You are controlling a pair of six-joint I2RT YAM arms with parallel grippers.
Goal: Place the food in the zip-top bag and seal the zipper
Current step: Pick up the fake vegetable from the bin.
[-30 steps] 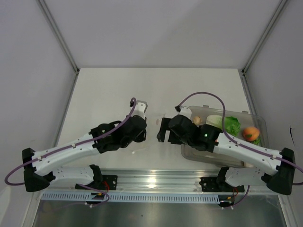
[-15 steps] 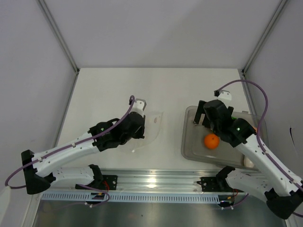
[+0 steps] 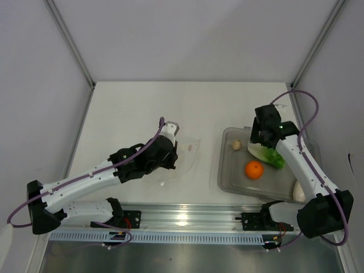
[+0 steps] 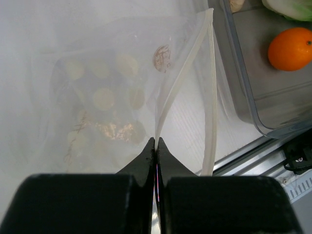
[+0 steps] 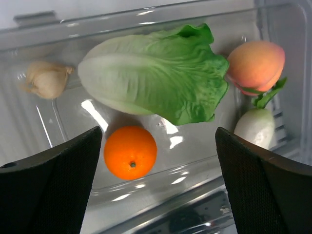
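Left gripper [image 4: 156,143] has its two black fingers pressed together, clamped on one lip of the zip-top bag [image 4: 112,92]. That bag is a clear, crinkly plastic pouch spread on the white tabletop [image 3: 142,102] just ahead of the fingertips. Its film is thin and glossy, with pale round spots and a brownish smudge showing through. The zipper [image 4: 210,97] is a narrow milky strip along the mouth. Its two lips part into a long V that opens toward the gripper, so the mouth gapes.

Right gripper [image 5: 158,131] hangs with its broad, matte black fingers spread wide apart and nothing between them. It is above a rigid clear tray [image 5: 146,19] with rounded corners and shiny walls. All the food lies in this tray, none of it in the bag. Beyond the fingertips is a ruffled, veined lettuce [image 5: 151,78], pale at the base and green at the leaf end. A smooth round orange [image 5: 130,152] sits nearer, close by the left finger. A knobbly beige bulb [image 5: 46,80] lies to the far left. A peach-coloured fruit [image 5: 256,66] and a smooth white oval piece [image 5: 256,127] lie to the right.
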